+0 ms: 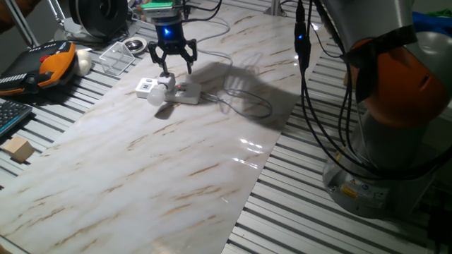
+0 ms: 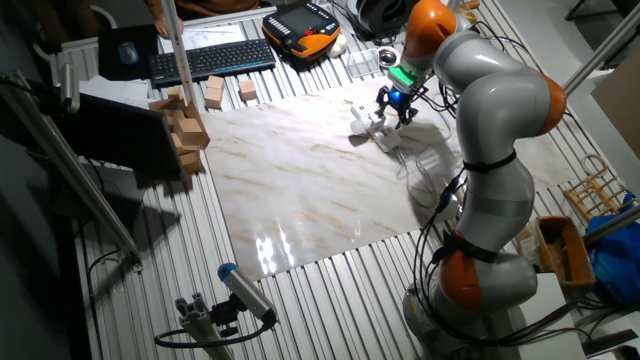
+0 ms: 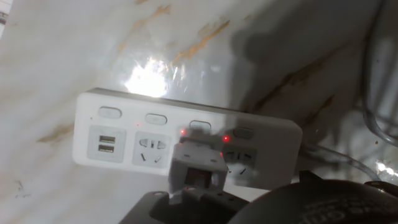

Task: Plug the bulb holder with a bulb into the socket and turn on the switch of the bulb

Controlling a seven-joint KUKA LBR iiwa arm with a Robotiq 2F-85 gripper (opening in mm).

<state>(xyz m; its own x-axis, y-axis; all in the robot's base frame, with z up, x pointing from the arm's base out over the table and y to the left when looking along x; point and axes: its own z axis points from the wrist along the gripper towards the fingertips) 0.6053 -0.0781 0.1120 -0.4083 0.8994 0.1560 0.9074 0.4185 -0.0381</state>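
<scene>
Half-hidden below our open gripper, one bulb holder sits in one socket; bulb blurred.

A: Can you see the bulb in the hand view?
B: No, dark gripper parts cover the bottom; the holder is half hidden, the socket blurry

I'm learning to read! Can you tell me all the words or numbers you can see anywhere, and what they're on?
No words or numbers can be read here.
Power strip: only small red lights and outlet holes, no legible print.
Bulb holder: no print visible.
Keyboard: keys too small to read.
Orange and black device: screen and markings too blurred.
Yellow label on the robot base: too small to read.
</scene>
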